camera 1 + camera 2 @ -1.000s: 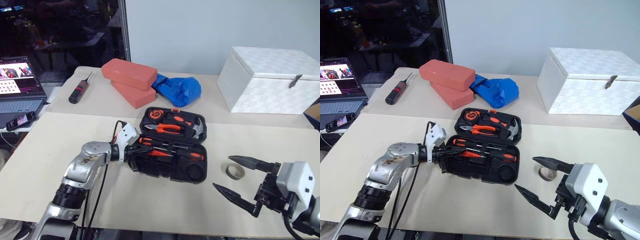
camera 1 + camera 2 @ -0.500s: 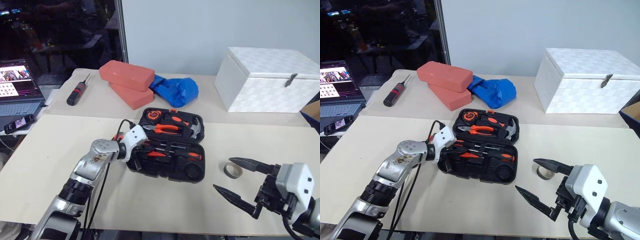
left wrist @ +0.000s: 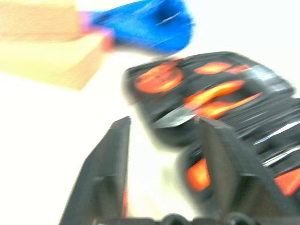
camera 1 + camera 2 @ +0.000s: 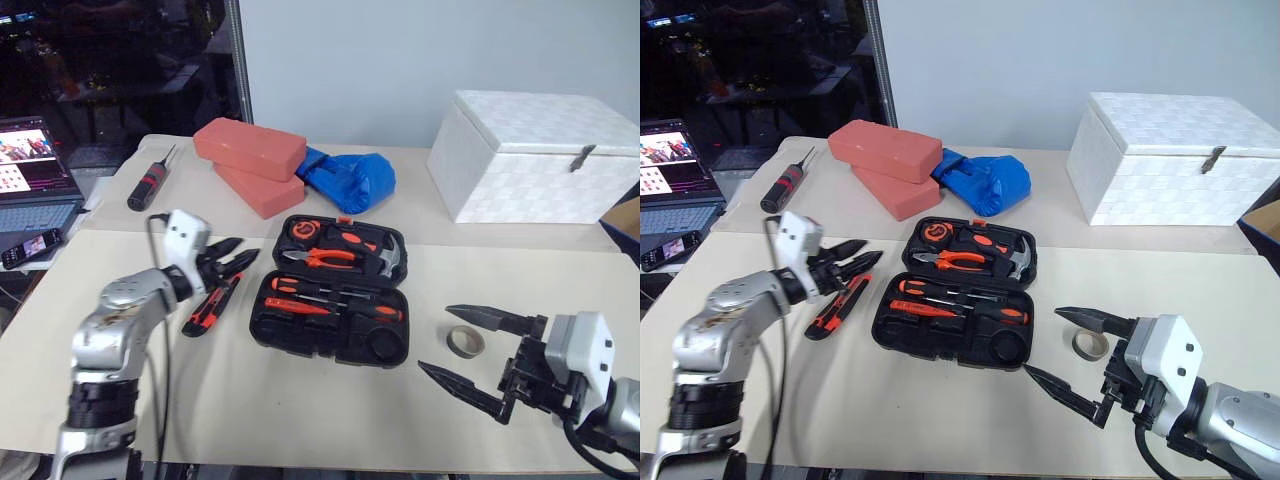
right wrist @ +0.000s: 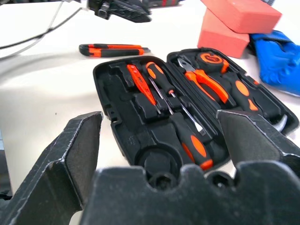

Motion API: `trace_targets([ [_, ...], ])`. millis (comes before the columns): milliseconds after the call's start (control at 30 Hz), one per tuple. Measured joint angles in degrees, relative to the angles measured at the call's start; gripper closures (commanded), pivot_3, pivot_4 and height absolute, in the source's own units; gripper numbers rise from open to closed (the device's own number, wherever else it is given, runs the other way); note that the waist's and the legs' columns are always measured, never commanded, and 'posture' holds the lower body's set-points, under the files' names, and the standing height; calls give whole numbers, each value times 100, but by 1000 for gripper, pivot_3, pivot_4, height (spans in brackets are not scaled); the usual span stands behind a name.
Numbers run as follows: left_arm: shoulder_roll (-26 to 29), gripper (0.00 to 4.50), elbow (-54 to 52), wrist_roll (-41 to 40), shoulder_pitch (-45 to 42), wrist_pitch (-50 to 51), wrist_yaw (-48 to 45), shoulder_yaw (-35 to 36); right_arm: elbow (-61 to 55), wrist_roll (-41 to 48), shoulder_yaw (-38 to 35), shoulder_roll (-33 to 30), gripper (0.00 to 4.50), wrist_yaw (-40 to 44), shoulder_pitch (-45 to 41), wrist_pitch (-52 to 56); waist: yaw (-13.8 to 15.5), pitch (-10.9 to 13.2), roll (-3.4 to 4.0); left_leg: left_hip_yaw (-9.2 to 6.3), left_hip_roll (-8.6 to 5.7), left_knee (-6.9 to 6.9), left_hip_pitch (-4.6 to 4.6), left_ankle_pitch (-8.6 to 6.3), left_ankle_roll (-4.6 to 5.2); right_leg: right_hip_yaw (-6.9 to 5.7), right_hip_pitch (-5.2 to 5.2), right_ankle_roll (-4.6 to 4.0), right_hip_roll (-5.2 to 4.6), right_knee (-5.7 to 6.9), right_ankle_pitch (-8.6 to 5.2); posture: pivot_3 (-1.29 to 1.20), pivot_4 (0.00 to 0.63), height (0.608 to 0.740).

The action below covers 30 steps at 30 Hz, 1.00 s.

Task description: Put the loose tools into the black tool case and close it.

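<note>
The black tool case [image 4: 335, 335] lies open mid-table, with pliers, a hammer and orange-and-black screwdrivers [image 4: 322, 306] in its recesses. An orange-and-black utility knife [image 4: 208, 305] lies on the table just left of the case. My left gripper [image 4: 247, 250] hovers open above the knife's far end, holding nothing. A small grey tape roll [image 4: 466, 341] lies right of the case. My right gripper [image 4: 434, 338] is wide open beside the roll, its fingers [image 5: 70, 154] pointing at the case, and it is empty too.
A thick black screwdriver with a red band [image 4: 148, 182] lies at the back left. Red bricks [image 4: 250, 150] and a blue bag [image 4: 352, 178] sit behind the case. A white box [image 4: 535, 160] stands at the back right, a laptop [image 4: 35, 180] at the far left.
My left gripper has pulled out of the case to the left, risen a little and opened. The utility knife now shows on the table beside the case. The right gripper has stayed put.
</note>
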Motion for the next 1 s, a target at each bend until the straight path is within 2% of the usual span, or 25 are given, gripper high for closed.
trace_targets([
  [67, 240, 63, -117, 7, 220, 367, 71, -14, 121, -2, 147, -52, 0, 100, -176, -18, 19, 6, -12, -1, -1, 0, -2, 0, -1, -2, 0, -28, -2, -1, -16, 0, 150, 740],
  [167, 428, 63, -269, 27, 469, 772, 143, -124, 319, -18, 303, -101, 0, 209, -435, -69, 33, 7, -13, 2, -4, 0, 0, 1, -1, -1, 3, -33, -12, -6, -17, 0, 150, 740],
  [200, 417, 534, -319, 31, 511, 933, 225, -244, 370, -25, 367, -106, 0, 235, -506, -91, 43, 7, -13, 2, -5, 1, -1, 1, -1, -1, 3, -33, -13, -6, -17, 0, 150, 740],
  [267, 385, 1181, -343, 30, 579, 1107, 307, -406, 404, -44, 378, -112, 0, 242, -563, -97, 40, 7, -13, 3, -3, 0, -1, 1, -1, -1, 1, -33, -12, -5, -17, 0, 150, 740],
  [400, 368, 2742, -516, 23, 650, 1233, 396, -418, 415, -58, 385, -131, 0, 286, -590, -97, 21, 6, -11, 2, 1, -1, 0, 0, -1, -2, -1, -37, -7, -2, -19, 0, 150, 740],
  [533, 288, 2784, -477, -53, 682, 961, 258, -349, 413, -65, 385, -130, 0, 290, -521, -97, 21, 6, -12, 3, 0, -1, -6, 0, -1, -2, -3, -38, -8, -4, -19, 0, 150, 740],
  [633, 294, 2784, -508, -661, 520, 569, -479, -133, 393, -66, 385, -122, 0, 284, -420, -97, 43, 11, -20, 2, 1, 0, -13, 1, -2, -6, -7, -40, -9, -3, -18, 0, 150, 740],
  [733, 1076, 2784, -777, -1038, 206, 190, -1786, -311, 368, -53, 302, -116, 0, 313, -267, -105, 32, 12, -21, 6, 2, 0, -15, 0, -2, -6, -12, -45, -10, -4, -20, 0, 150, 740],
  [767, 1443, 2784, -884, -1074, -25, -106, -2465, -541, 366, -43, 251, -114, 0, 382, -149, -111, 30, 8, -4, 8, -1, -1, -13, 0, -2, -5, -9, -45, -11, -11, -22, 0, 150, 740],
  [833, 1613, 2784, -688, -752, -446, -674, -3254, -1315, 358, -1, 27, -121, 0, 558, 56, -144, 46, 7, 15, 13, -5, -1, -14, 0, -1, -2, -5, -42, -13, -15, -22, 0, 150, 740],
  [967, 1518, 2784, 330, 182, -1377, -1851, -4270, -2689, 370, 54, -605, -216, 0, 1008, 406, -238, 75, 9, 11, 11, -5, 0, -13, 1, 0, -2, -2, -42, -7, -15, -21, 0, 150, 740],
  [1000, 1479, 2784, 457, 299, -1479, -1972, -4364, -2809, 389, 55, -681, -239, 0, 1068, 448, -242, 79, 9, 11, 11, -5, 0, -13, 1, 0, -2, -1, -42, -7, -15, -21, 0, 150, 740],
])
